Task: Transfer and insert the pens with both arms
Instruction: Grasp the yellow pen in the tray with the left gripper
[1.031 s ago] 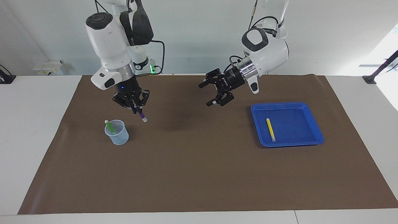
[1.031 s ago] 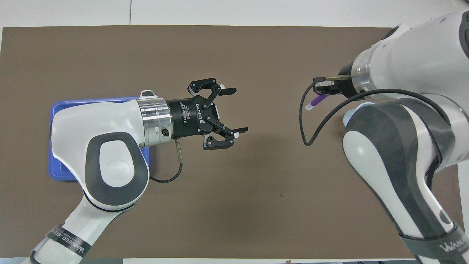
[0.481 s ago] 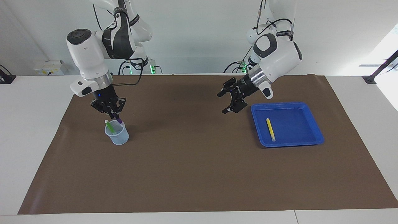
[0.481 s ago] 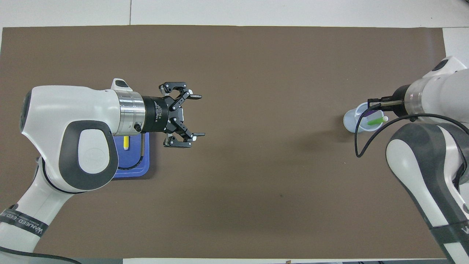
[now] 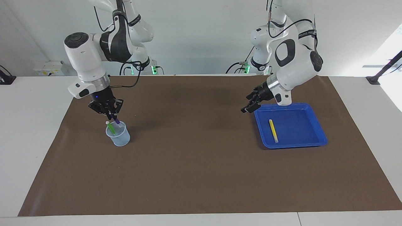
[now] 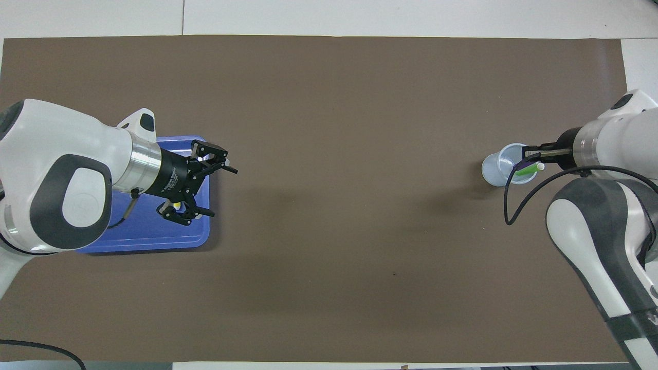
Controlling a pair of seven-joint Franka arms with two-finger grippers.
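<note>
My right gripper (image 5: 108, 112) is shut on the purple pen (image 5: 116, 120) and holds it tilted, its lower end inside the pale blue cup (image 5: 119, 136). The green pen (image 5: 110, 127) leans in that cup. In the overhead view the right gripper (image 6: 529, 154) is over the cup (image 6: 496, 168), with the green pen (image 6: 529, 169) and purple pen (image 6: 521, 165) showing. My left gripper (image 5: 250, 104) is open and empty, in the air over the rim of the blue tray (image 5: 295, 144) toward the table's middle. The yellow pen (image 5: 273, 130) lies in the tray. Overhead, the left gripper (image 6: 223, 192) hides most of the yellow pen (image 6: 177, 205).
A brown mat (image 5: 201, 175) covers the table. The blue tray (image 6: 144, 241) sits toward the left arm's end, the cup toward the right arm's end. The green-lit bases (image 5: 153, 69) of my two arms stand at the robots' edge of the table.
The right gripper carried the purple pen sideways to the cup and lowered its tip in. The left gripper swung back from the table's middle to the tray's rim.
</note>
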